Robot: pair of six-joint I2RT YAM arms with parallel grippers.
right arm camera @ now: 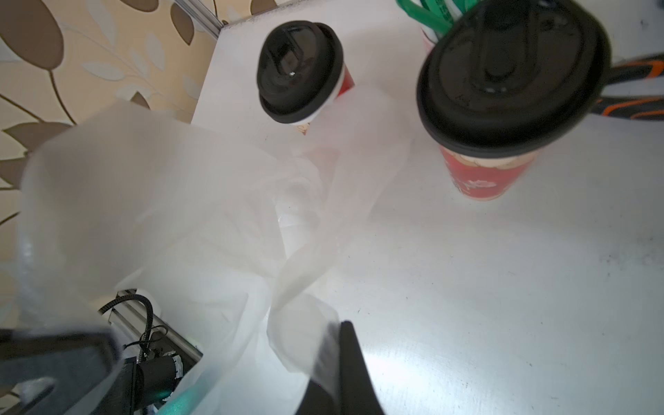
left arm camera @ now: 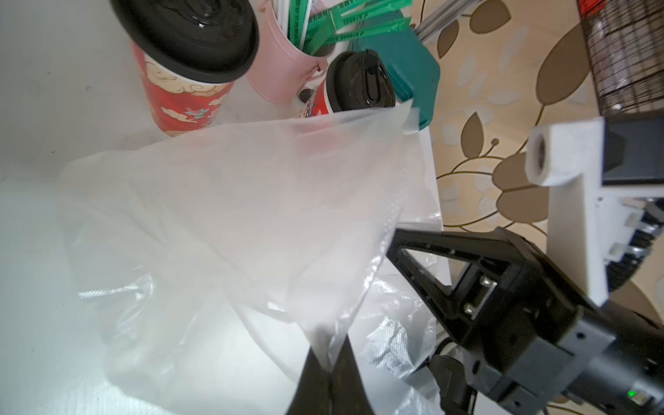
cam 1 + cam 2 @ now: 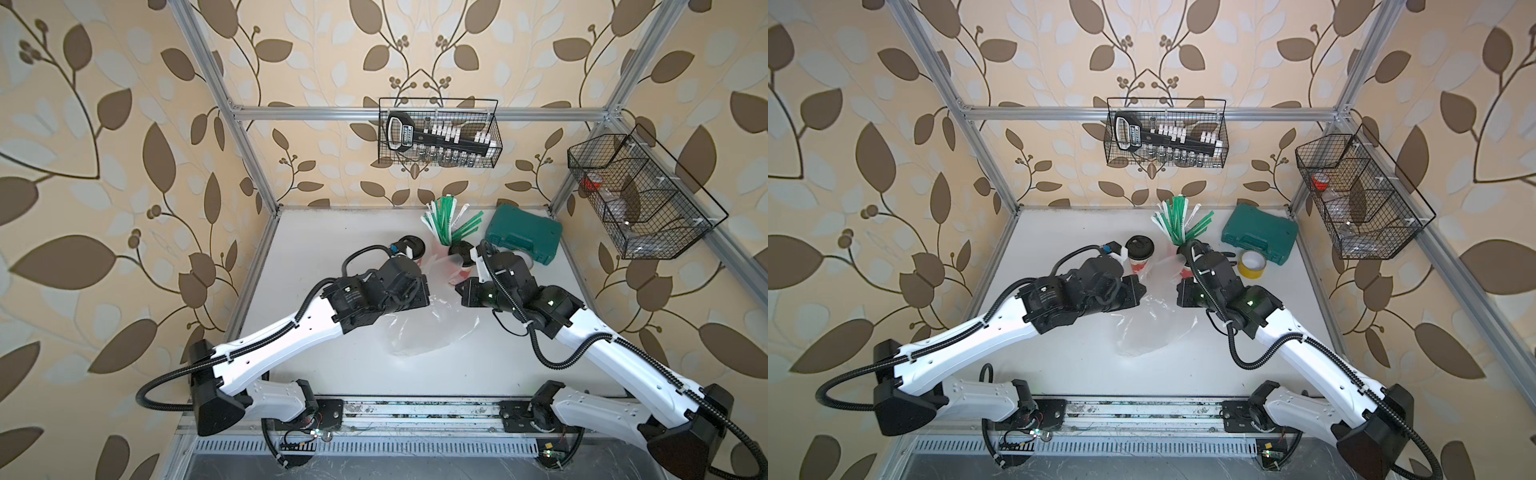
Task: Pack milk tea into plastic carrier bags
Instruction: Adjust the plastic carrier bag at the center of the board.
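Two milk tea cups, red with black domed lids, stand upright at the back of the table: one beyond my left wrist, the other beside my right wrist. The transparent plastic carrier bag lies crumpled in front of them, its upper edge lifted between my arms. My left gripper is shut on one fold of the bag. My right gripper is shut on another strip of the bag, and it also shows in the left wrist view as the right gripper.
A pink cup of green-white straws stands behind the cups, with a green hard case to its right and a yellow tape roll next to my right wrist. Wire baskets hang on the back and right frame.
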